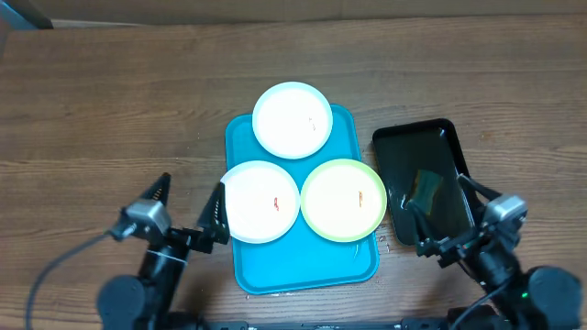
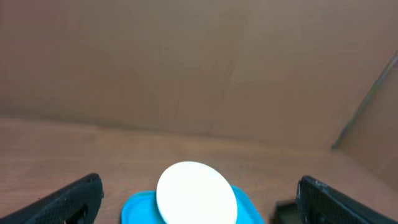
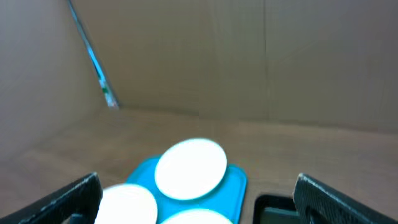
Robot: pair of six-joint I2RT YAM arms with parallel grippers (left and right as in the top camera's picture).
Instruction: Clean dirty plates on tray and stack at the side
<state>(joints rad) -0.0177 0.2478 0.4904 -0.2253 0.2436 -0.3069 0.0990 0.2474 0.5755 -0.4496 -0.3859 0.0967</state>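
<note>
Three plates [image 1: 292,120] lie on the tray [image 1: 303,266], toward the near edge of the tabletop [image 1: 110,110]. The left end effector [image 1: 190,203], released and empty, sits just left of the near white plate [image 1: 260,202]; the right end effector [image 1: 447,211], also released, is farther.

Looks like a lab test cell: wood-grain table [image 1: 83,101] boxed in by plain brown panels [image 2: 186,56].
</note>
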